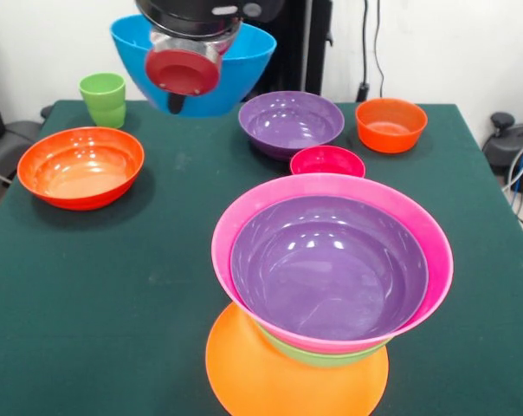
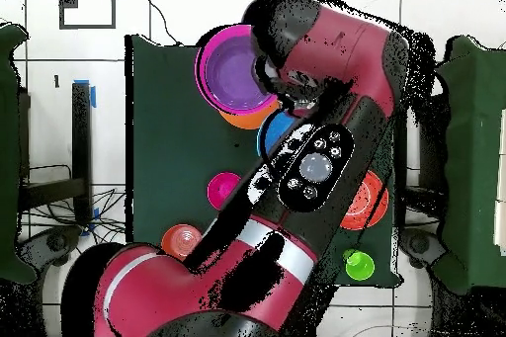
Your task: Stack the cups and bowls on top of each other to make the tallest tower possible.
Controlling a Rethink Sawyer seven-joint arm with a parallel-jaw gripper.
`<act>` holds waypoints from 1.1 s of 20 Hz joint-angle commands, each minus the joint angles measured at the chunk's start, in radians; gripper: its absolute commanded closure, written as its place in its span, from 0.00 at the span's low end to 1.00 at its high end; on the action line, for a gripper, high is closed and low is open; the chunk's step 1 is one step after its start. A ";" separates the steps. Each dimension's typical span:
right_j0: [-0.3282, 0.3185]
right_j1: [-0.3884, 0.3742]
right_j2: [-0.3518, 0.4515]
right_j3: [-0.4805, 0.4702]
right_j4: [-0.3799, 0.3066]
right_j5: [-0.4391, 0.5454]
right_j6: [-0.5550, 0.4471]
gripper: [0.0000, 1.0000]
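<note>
Your claw (image 1: 177, 102) is carrying the blue bowl (image 1: 244, 65), clamped on its rim; next you're needing to centre it over the tower (image 1: 331, 269).

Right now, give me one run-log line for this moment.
gripper: at blue bowl, raised, grasp unclear | tower: orange base, green, pink, purple top | cup: on table
</note>
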 commanded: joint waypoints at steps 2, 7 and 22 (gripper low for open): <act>-0.041 0.041 0.068 -0.153 -0.018 0.137 0.055 1.00; -0.080 0.099 0.040 -0.295 0.016 0.220 0.104 1.00; -0.152 0.259 -0.129 -0.571 0.232 0.311 0.277 1.00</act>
